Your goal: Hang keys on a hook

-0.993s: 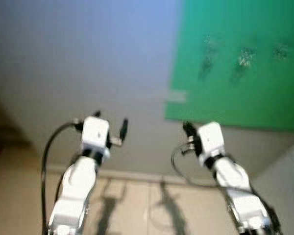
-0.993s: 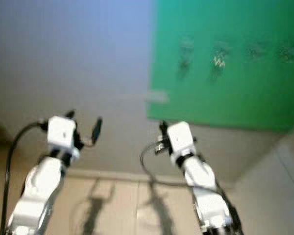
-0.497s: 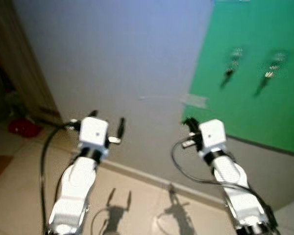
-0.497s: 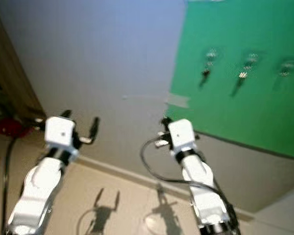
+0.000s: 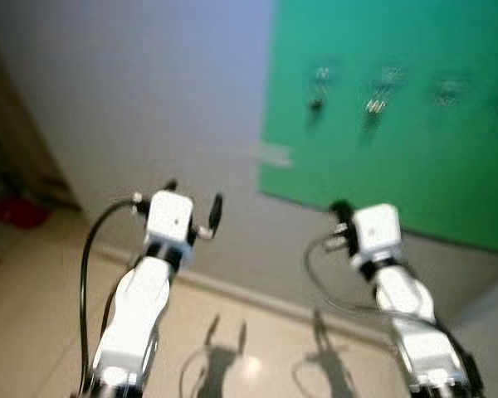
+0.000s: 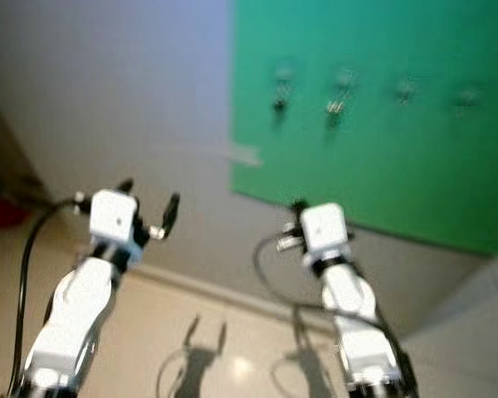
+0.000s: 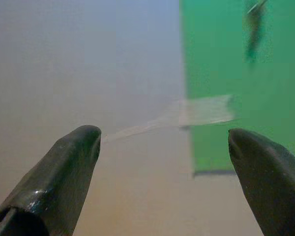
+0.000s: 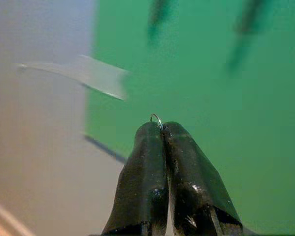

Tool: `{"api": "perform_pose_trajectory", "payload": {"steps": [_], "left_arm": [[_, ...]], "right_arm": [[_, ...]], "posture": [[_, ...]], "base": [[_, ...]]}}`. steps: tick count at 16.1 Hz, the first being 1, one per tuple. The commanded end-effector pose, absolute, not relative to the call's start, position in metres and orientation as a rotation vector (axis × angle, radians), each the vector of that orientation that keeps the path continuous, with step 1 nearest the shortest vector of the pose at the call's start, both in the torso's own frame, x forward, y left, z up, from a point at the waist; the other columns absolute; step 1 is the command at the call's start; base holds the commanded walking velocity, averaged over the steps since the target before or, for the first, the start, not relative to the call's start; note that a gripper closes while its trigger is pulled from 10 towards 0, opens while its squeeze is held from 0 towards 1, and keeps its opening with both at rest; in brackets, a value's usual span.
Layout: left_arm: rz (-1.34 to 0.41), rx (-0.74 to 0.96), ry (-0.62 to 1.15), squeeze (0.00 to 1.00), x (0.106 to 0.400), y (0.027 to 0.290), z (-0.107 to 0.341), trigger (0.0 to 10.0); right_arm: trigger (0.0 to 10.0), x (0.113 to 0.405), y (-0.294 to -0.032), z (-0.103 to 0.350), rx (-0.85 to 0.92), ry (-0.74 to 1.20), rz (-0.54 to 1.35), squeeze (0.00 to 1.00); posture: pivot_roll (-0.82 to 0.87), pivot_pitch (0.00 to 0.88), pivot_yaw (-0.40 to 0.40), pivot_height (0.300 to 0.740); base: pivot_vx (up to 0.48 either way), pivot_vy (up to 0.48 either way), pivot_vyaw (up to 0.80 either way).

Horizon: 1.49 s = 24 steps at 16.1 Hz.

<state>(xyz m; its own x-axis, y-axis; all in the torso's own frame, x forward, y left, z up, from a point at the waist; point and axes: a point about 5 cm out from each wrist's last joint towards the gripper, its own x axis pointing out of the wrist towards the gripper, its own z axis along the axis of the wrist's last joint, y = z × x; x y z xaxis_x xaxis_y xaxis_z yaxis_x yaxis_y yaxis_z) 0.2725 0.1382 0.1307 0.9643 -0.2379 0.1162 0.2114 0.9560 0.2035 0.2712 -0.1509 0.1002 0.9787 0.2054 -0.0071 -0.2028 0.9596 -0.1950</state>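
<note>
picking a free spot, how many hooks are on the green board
4, in a row near the top of the green board. Blur may hide others.

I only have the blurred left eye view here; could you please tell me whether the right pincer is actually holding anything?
Observer: In the right wrist view the right pincer is shut, and a thin silver wire ring pokes out between its tips.
Operator: Thank you. Is the left pincer carrying anything?
Observer: No. The left wrist view shows the left pincer wide open with nothing between its black fingers.
Operator: And what is the pale patch at the board's edge?
Observer: A strip of clear tape running from the grey wall onto the flat green board.
</note>
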Motion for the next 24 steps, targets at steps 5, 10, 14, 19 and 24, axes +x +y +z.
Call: {"api": "perform_pose_trajectory", "payload": {"steps": [5,10,14,19,24], "left_arm": [[-0.226,0.206,-0.138,0.0,0.272,0.145,0.128,10.0],[-0.219,0.163,-0.083,0.0,0.274,0.148,0.124,10.0],[-0.233,0.167,-0.109,0.0,0.276,0.147,0.128,10.0],[-0.268,0.16,-0.14,0.0,0.277,0.144,0.132,10.0],[-0.277,0.149,-0.135,0.0,0.275,0.143,0.131,10.0]], "right_arm": [[10.0,0.27,-0.142,0.105,-0.177,-0.039,0.234,0.0],[10.0,0.27,-0.139,0.108,-0.159,-0.051,0.238,0.0],[10.0,0.269,-0.139,0.109,-0.096,-0.046,0.217,0.0],[10.0,0.273,-0.141,0.11,-0.051,-0.027,0.21,0.0],[10.0,0.27,-0.138,0.111,-0.069,-0.038,0.237,0.0]], "posture": [[-0.03,0.0,0.041,0.74],[-0.03,0.0,0.049,0.74],[-0.03,0.0,0.055,0.74],[-0.03,0.0,0.056,0.74],[-0.03,0.0,0.048,0.74]], "base": [[0.0,-0.48,0.0],[0.0,0.262,0.0],[0.0,0.0,0.0],[0.188,0.0,-0.11],[0.386,0.0,0.0]]}}
